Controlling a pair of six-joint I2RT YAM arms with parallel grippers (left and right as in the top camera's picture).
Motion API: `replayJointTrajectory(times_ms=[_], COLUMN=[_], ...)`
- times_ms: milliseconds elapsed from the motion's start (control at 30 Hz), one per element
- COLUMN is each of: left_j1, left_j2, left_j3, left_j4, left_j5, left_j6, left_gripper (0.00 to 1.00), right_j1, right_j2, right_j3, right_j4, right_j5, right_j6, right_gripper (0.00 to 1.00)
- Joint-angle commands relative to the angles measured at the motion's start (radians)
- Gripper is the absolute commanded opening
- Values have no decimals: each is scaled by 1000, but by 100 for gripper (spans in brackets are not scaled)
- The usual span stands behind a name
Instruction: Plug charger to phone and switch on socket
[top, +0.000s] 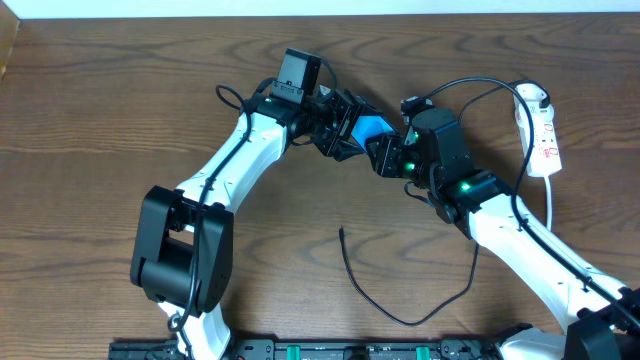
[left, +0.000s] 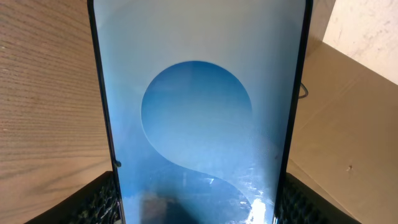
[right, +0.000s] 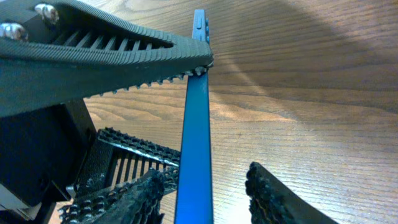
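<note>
Overhead, left gripper (top: 347, 127) clamps the phone (top: 375, 128) across its width. Right gripper (top: 386, 152) straddles the phone's other end, fingers parted, one pad clear of it. Charger (top: 343, 240) lies loose on the table (top: 100, 120) nearer the arm bases; socket (top: 546, 135) sits far right.

The phone (left: 199, 112) screen is glossy, the wooden table (top: 100, 120) matt and grained, the left gripper (top: 350, 126) ridged plastic.

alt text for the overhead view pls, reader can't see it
Two white robot arms meet above a wooden table, the left pincer gripping a blue-screened phone and the right pincer open around its other end. A thin black charger cable lies loose between the arms, and a white power strip sits at the right.
</note>
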Motion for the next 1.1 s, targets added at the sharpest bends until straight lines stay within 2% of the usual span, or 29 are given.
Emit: replayJointTrajectory(times_ms=[0,133,167,200,400,467,500,533,667,767,800,900,1067], left_j1=[-2,-2,-2,-2,-2,-2,-1,0,13,28,33,58,90], left_j2=[-34,-34,-34,-34,-34,-34,-34,-34,-40,-68,-81,-148,-222], left_j3=[14,14,14,14,14,14,14,14,14,14,14,14,14], left_j4=[6,6,6,6,6,6,6,6,6,6,6,6,5], left_j5=[32,32,31,31,31,28,26,27,28,26,24,-26,-91], left_j6=[-2,-2,-1,-1,-1,0,3,3,23,60,72,122,136], left_gripper=[7,7,7,7,7,65,88,91,91,92,92,92,92], right_j1=[10,10,10,10,10,9,8,6,-18,-59,-72,-128,-152], right_j2=[1,1,1,1,1,1,1,1,1,1,1,1,1], right_j3=[16,16,16,16,16,16,16,16,16,16,16,16,17], right_j4=[0,0,0,0,0,0,0,0,1,0,0,8,32], right_j5=[15,15,15,15,15,16,21,34,68,67,65,15,-126], right_j6=[-11,-10,-11,-10,-10,-10,-10,-10,-5,61,108,399,725], right_gripper=[36,15,4,1,1,1,1,1,1,1,1,1,1])
